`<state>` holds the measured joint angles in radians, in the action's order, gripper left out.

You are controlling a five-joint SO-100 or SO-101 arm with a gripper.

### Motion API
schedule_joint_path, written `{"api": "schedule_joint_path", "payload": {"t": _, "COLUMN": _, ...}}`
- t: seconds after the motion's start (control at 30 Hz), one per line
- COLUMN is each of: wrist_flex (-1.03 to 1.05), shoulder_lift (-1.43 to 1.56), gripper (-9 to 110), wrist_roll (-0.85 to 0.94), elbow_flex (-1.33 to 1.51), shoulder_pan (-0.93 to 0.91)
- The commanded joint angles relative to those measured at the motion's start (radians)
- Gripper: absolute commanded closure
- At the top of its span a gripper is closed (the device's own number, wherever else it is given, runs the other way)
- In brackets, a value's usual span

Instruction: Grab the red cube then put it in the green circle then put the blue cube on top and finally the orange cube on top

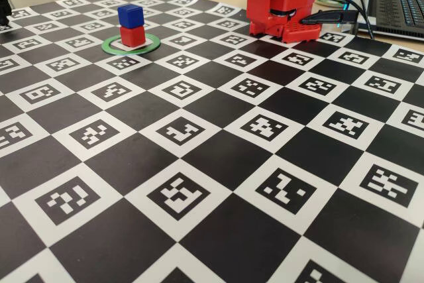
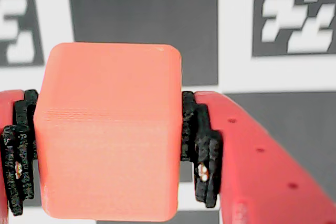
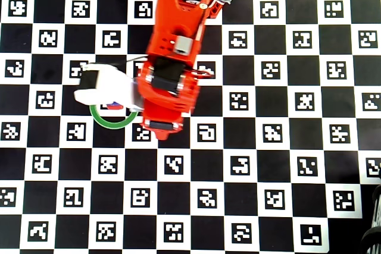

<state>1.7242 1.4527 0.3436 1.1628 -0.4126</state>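
Red cube (image 1: 132, 36) inside green circle (image 1: 110, 47)

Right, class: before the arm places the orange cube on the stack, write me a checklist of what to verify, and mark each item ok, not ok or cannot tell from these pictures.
1. Orange cube held: ok; in the wrist view the jaws of the gripper press on both its sides.
2. Red cube inside the green circle: ok in the fixed view.
3. Blue cube on the red cube: ok, though twisted slightly against it.
4. Blue cube's top free: ok in the fixed view.
5. Held cube lined up over the stack: cannot tell; the wrist view shows only board below, and the arm covers most of the stack in the overhead view.
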Motion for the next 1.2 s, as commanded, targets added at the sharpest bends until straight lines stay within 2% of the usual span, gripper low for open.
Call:
{"api": "schedule_joint_path", "payload": {"t": 0.0, "wrist_flex": 0.041, "shoulder_lift": 0.101, "gripper": 93, "wrist_roll": 0.114, "elbow_flex": -0.083, "shoulder_pan": -0.103}}
{"api": "schedule_joint_path", "payload": {"t": 0.43, "wrist_flex": 0.037, "shoulder_lift": 0.078, "gripper": 92, "wrist_roll": 0.322, "elbow_flex": -0.021, "shoulder_pan": -0.264}}
{"api": "schedule_joint_path", "payload": {"t": 1.17, "wrist_flex": -0.193, "shoulder_lift": 0.132, "gripper": 93, "wrist_roll": 0.411, "elbow_flex": 0.232, "shoulder_pan": -0.291}}
